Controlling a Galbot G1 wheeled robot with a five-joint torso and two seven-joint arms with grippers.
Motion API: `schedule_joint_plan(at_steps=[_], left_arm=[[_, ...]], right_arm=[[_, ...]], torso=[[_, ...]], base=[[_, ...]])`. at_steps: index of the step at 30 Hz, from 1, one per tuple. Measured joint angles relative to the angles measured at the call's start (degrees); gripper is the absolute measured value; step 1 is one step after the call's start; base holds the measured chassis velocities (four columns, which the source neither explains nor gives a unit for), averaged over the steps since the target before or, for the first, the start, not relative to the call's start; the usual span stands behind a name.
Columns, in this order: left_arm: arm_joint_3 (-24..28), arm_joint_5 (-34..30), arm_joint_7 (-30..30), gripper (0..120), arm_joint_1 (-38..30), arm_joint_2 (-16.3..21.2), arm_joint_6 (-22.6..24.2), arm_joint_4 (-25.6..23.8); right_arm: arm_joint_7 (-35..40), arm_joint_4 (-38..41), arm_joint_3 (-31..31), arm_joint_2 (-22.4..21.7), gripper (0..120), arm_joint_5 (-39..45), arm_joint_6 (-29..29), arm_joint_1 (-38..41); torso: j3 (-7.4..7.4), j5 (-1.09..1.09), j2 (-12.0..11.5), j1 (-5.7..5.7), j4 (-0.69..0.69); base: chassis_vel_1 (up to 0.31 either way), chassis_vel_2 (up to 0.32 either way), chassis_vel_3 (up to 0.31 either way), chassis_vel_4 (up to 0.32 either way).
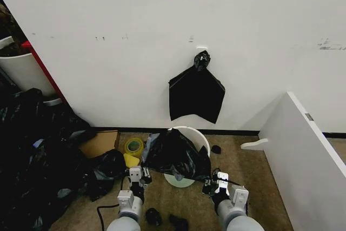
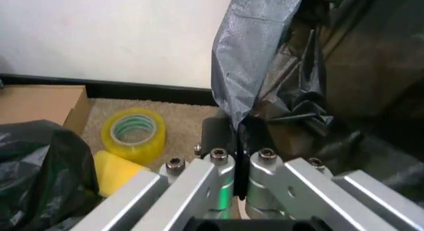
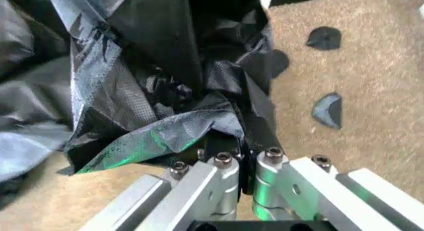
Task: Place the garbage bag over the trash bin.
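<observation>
The crinkled black garbage bag (image 1: 174, 154) lies draped over the near side of the cream-white trash bin (image 1: 198, 138), which stands on the carpet by the wall. Part of the bin's rim and its base still show. My left gripper (image 1: 139, 176) is shut on the bag's left edge (image 2: 248, 67), pinching a fold of plastic between its fingers. On the other side, my right gripper (image 1: 216, 182) is shut on the bag's right edge (image 3: 166, 126). Both grippers hold the bag up near the bin's rim.
A flat black bag (image 1: 195, 94) hangs from a wall hook above the bin. A heap of black sacks (image 1: 38, 155), a cardboard box (image 1: 100, 143) and a yellow tape roll (image 1: 134, 146) lie to the left. A white panel (image 1: 308, 155) stands to the right.
</observation>
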Motion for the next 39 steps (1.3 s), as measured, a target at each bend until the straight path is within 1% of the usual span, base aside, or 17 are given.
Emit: schedule_joint_plan(at_steps=[5, 9, 10, 17, 25, 31, 33, 35, 36, 37, 39], left_arm=[[0.2, -0.1, 0.0, 0, -1.9, -0.4, 1.9, 1.6], [0.5, -0.6, -0.2, 0, -4.1, -1.0, 5.2, 3.3], [0.5, -0.6, -0.2, 0, -4.1, -1.0, 5.2, 3.3], [0.7, -1.3, -0.4, 0, -6.6, -1.1, 9.3, 6.1], [0.6, -2.6, -0.2, 0, -7.6, -1.6, 9.4, 7.7], [0.3, -5.7, -0.2, 0, -7.6, -1.0, 8.6, 5.8], [0.2, -6.6, -0.6, 0, -7.5, -0.7, 8.8, 4.9], [0.0, -7.4, -0.9, 6, -7.3, -0.4, 9.5, 4.0], [-0.1, -7.8, -1.0, 11, -7.0, -0.2, 10.1, 3.3], [-0.1, -7.8, -1.0, 11, -7.0, -0.2, 10.1, 3.3], [-0.2, -8.4, -1.0, 21, -6.3, 0.4, 10.9, 1.9]], right_arm=[[-0.8, -2.7, 1.1, 0.2, 0, -0.3, -0.4, 1.5], [-0.6, -4.0, 1.8, 0.9, 0, 1.2, -1.9, 2.9], [-0.6, -4.0, 1.8, 0.9, 0, 1.2, -1.9, 2.9], [0.4, -7.3, 1.2, 2.7, 0, 0.7, -3.6, 4.9], [-0.2, -10.1, 1.5, 3.8, 0, -1.1, -3.5, 5.9], [-0.6, -7.3, 2.7, 3.1, 0, -1.2, -3.4, 4.3], [-0.9, -5.5, 3.5, 2.5, 8, -1.8, -4.4, 2.7], [-1.2, -4.0, 4.3, 2.1, 15, -2.3, -5.4, 1.1], [-1.5, -3.2, 4.8, 1.9, 20, -2.6, -5.9, 0.2], [-1.5, -3.2, 4.8, 1.9, 20, -2.6, -5.9, 0.2], [-1.9, -1.6, 5.9, 1.7, 28, -3.0, -6.9, -1.7]], torso=[[0.00, 0.00, 0.0, 0.00, 0.00], [0.00, -0.01, 0.0, 0.00, 0.00], [0.00, -0.01, 0.0, 0.00, 0.00], [0.00, 0.00, 0.0, 0.00, 0.00], [0.01, 0.00, 0.0, 0.00, 0.00], [0.00, 0.00, 0.0, 0.00, 0.00], [0.00, 0.00, 0.0, 0.00, 0.00], [0.00, -0.01, 0.0, 0.00, 0.00], [0.00, 0.00, 0.0, 0.00, 0.00], [0.00, 0.00, 0.0, 0.00, 0.00], [0.00, -0.01, 0.0, 0.00, 0.00]], base=[[0.000, 0.000, 0.000, 0.000], [0.000, 0.000, 0.000, 0.000], [0.000, 0.000, 0.000, 0.000], [0.000, 0.000, 0.000, 0.000], [0.000, 0.000, 0.000, 0.000], [0.000, 0.000, 0.000, 0.000], [0.000, 0.000, 0.000, 0.000], [0.000, 0.000, 0.000, 0.000], [0.000, 0.000, 0.000, 0.000], [0.000, 0.000, 0.000, 0.000], [0.000, 0.000, 0.000, 0.000]])
